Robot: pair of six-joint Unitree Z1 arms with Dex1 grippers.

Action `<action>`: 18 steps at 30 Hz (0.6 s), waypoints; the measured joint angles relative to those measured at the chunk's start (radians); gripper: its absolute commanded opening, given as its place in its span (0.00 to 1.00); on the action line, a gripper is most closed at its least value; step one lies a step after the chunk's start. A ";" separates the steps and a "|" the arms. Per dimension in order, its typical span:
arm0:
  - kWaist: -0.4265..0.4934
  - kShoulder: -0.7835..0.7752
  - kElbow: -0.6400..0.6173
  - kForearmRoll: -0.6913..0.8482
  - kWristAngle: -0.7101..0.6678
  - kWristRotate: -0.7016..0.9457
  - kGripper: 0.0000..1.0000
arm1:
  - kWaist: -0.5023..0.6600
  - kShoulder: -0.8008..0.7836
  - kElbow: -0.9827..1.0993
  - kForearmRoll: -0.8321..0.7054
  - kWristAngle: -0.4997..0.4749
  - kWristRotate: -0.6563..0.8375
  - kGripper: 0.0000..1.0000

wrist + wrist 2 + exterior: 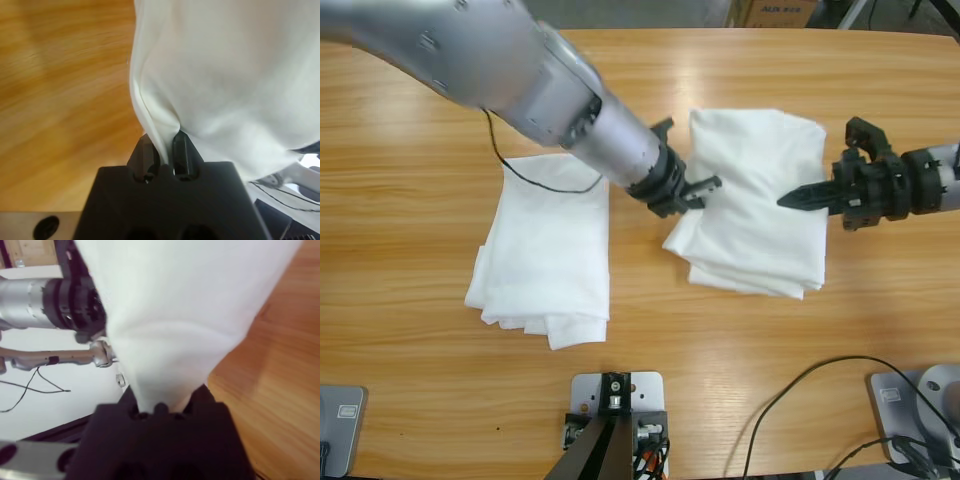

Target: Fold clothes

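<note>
Jaws of both grippers are pinching opposite edges of the white T-shirt (760, 200), left gripper (705, 190) and right gripper (790, 200) holding it taut, likely for moving it, already folded, just right of the folded bundle (545, 255) on the table (410, 150).

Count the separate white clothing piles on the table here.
2. A folded bundle lies flat left of centre; a second shirt, right of centre, is pinched by both grippers. Layers inside either pile cannot be counted.
</note>
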 measured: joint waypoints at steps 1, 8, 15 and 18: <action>0.004 -0.022 0.000 0.012 0.001 0.003 0.00 | 0.012 -0.019 -0.002 0.010 0.000 0.009 0.00; 0.023 -0.176 0.036 0.090 0.023 0.024 0.00 | 0.159 -0.122 -0.098 0.036 0.001 0.121 0.00; 0.029 -0.309 0.181 0.099 0.074 0.026 0.00 | 0.319 -0.122 -0.198 0.037 -0.055 0.191 0.00; 0.038 -0.365 0.246 0.099 0.088 0.026 0.00 | 0.378 -0.096 -0.221 0.026 -0.086 0.204 0.00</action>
